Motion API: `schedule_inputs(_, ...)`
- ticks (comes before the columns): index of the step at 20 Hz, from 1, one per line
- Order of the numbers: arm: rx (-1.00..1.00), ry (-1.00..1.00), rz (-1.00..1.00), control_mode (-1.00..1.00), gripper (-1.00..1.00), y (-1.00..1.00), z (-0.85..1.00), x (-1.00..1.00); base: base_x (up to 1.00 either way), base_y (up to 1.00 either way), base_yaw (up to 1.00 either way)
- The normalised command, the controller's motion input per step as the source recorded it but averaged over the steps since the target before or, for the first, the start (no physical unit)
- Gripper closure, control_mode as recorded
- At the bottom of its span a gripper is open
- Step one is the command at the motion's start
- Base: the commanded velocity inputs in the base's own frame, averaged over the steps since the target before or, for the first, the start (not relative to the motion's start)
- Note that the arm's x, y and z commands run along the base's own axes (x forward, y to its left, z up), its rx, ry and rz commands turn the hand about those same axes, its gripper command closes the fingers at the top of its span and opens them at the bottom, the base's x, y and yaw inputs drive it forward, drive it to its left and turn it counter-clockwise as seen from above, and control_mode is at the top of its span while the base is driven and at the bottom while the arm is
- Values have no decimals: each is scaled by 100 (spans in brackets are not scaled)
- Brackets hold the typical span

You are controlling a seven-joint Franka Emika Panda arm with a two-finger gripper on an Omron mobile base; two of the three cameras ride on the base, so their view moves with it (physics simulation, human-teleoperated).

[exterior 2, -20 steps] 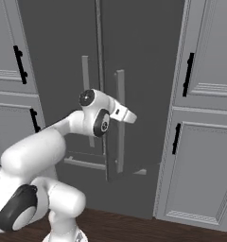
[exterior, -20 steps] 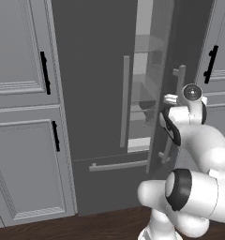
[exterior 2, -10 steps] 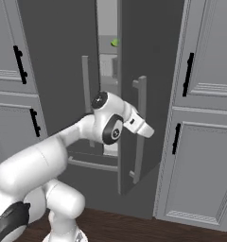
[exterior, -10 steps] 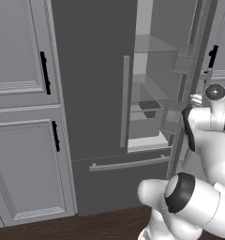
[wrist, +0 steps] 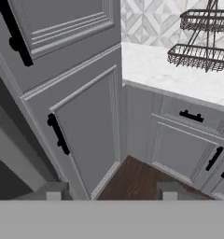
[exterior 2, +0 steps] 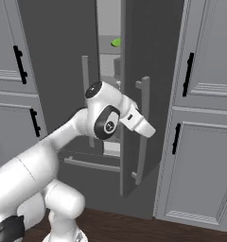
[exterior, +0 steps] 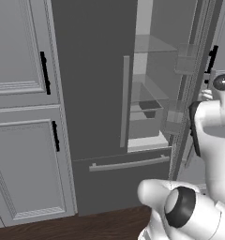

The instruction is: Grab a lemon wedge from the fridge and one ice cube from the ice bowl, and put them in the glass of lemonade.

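**Fridge door open, wedge on upper shelf**

Tall dark grey double-door fridge (exterior: 93, 93): right door swung out, clear shelves and bins showing inside. Tiny yellow-green lemon wedge (exterior 2: 116, 42) sits high on an upper shelf, at the door gap. Two-finger gripper (wrist: 108, 190), fingers apart and empty, is well below and right of it, facing light grey panelled cabinets (wrist: 93, 126).

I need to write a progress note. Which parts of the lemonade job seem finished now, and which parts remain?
Done: the fridge has its right door swung open, showing the shelves. In hand: nothing; the gripper is open and empty, facing the cabinets beside the fridge. Left: the lemon wedge, a small yellow-green piece on an upper shelf, is not yet picked. The ice cube and the drop into the glass also remain.
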Motion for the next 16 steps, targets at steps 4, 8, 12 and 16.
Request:
schedule_inputs(4, -7, 7, 11, -100, -100, 72, 94, -82, 0, 0, 0)
schedule_inputs(8, -29, 33, 31, -100, -100, 100, 84, -25, 0, 0, 0)
schedule_inputs(12, -27, 27, 48, -100, -100, 100, 12, 0, 0, 0, 0)
schedule_inputs(16, -22, 30, 45, -100, -100, 97, -25, 29, 0, 0, 0)
